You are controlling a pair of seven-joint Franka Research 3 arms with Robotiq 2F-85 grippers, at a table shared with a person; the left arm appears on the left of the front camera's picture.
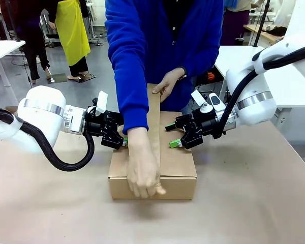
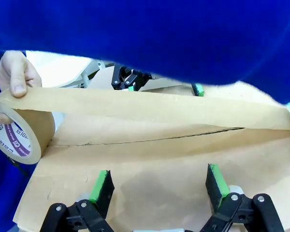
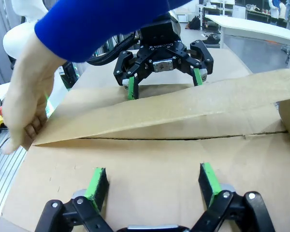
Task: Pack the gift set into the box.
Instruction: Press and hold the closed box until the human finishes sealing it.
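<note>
Box (image 1: 177, 168) sits closed on paper-covered table (image 1: 254, 198).

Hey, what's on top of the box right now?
A strip of brown tape stretches over the seam of the closed box, held by the person's hands. Both open grippers, left and right, press the flaps. The contents are covered.

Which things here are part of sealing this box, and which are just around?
Job: box; tape strip; tape roll; person's hands; left gripper and right gripper, open, pressing the flaps.
Bystanders: white tables; yellow apron.
</note>
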